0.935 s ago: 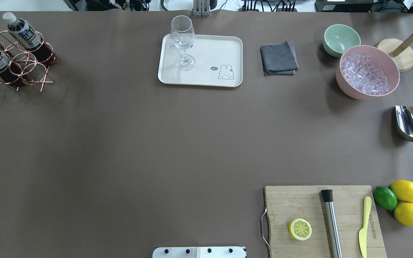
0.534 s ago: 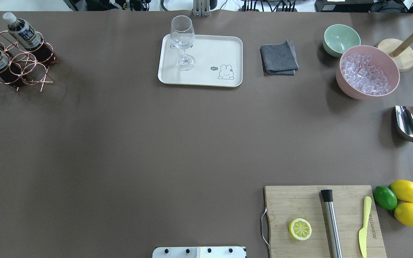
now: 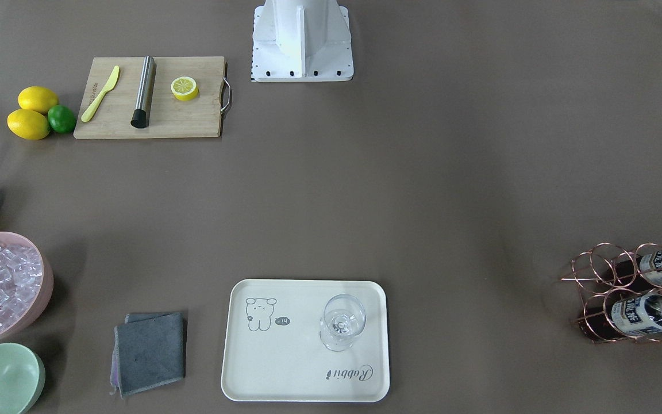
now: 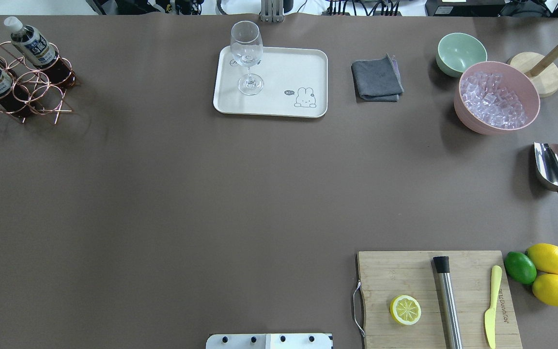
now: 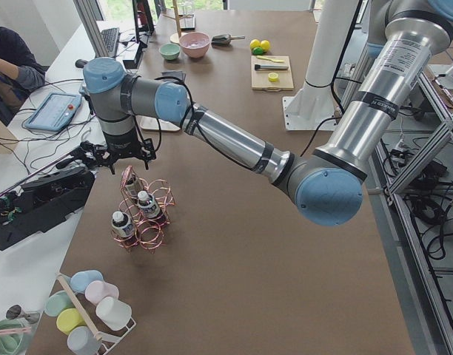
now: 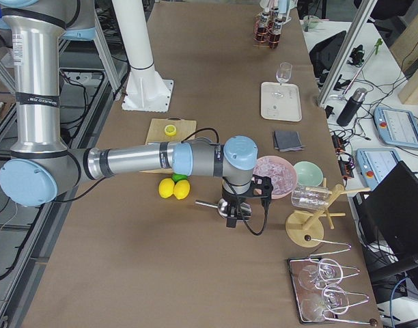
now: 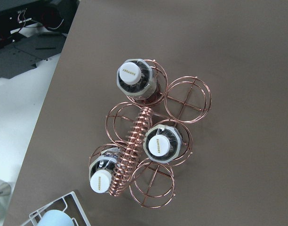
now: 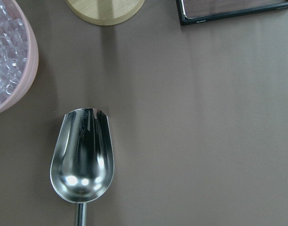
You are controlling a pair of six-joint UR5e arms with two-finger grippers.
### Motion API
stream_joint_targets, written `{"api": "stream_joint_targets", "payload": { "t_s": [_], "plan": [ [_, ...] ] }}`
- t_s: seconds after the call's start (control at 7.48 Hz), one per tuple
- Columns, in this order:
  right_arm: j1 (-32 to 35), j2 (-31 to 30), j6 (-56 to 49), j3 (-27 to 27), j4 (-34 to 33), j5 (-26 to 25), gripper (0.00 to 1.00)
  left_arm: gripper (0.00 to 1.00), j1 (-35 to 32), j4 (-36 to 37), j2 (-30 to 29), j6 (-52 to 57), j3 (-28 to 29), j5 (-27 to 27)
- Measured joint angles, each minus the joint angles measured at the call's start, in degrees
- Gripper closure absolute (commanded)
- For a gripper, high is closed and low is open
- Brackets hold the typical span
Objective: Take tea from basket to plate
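Nothing has shifted: the tea (image 4: 31, 44) stays in the wire basket (image 4: 41, 92) at ten o'clock, the plate (image 4: 279, 63) at twelve bears only a wine glass (image 4: 247, 53), and the left gripper (image 5: 117, 157) hangs over the basket, its jaws, like those of the right gripper (image 6: 234, 212), open, so the pick looks not yet begun.

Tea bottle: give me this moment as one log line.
tea: in basket | plate: glass only | left arm: over basket

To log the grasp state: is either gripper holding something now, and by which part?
Nothing seems held. The left gripper hangs above the basket, the right gripper over the scoop lying on the table.
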Motion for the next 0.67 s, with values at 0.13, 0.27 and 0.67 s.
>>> {"api": "stream_joint_targets", "payload": {
  "t_s": [0.13,0.27,0.67],
  "plan": [
    [0.0,0.0,0.02,-0.01,0.0,-0.02,0.0,0.09,1.32,-0.73,-1.03,5.15,1.82,-0.12],
    [0.0,0.0,0.04,-0.02,0.0,-0.04,0.0,0.09,2.45,-1.62,-2.51,9.11,4.54,-0.21],
    [0.0,0.0,0.05,-0.1,0.0,-0.05,0.0,0.12,4.93,-5.29,-4.14,12.26,9.44,-0.07]
  ]
}}
